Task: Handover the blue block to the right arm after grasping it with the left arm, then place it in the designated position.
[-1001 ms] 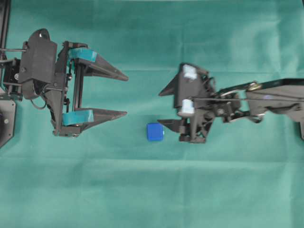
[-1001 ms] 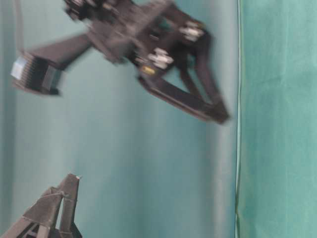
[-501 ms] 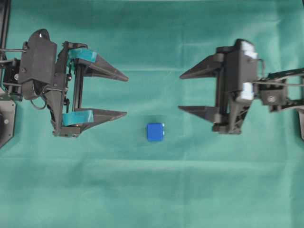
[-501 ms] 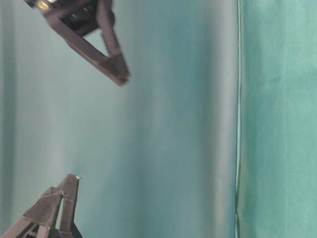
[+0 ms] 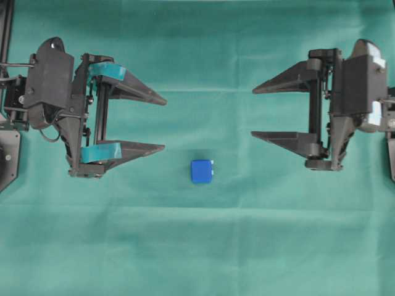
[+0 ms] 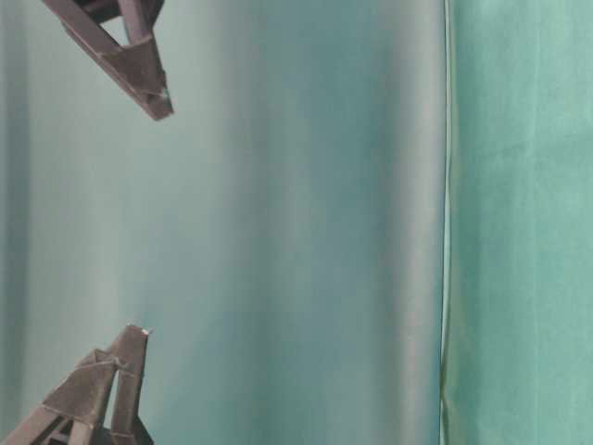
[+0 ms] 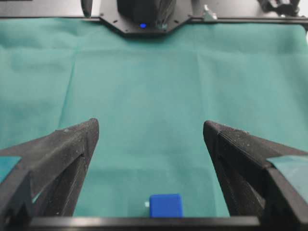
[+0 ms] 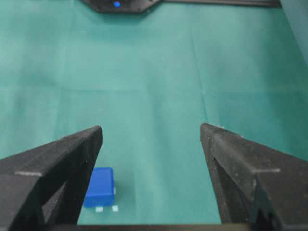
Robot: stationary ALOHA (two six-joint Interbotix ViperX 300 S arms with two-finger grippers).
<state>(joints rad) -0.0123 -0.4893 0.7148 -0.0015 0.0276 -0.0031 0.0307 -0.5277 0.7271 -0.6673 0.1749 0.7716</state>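
Desk [image 5: 197, 259]: covered by creased green cloth.
On cloth: blue block [image 5: 202, 171], near centre, beside tiny white marks [image 8: 107, 209].

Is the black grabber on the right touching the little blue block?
Apart. The overhead view shows bare green cloth between the right tool and the blue block.

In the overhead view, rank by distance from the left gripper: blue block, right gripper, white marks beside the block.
1. blue block, below and right of the left gripper.
2. white marks at the block's right edge; nearly tied.
3. right gripper, far right.
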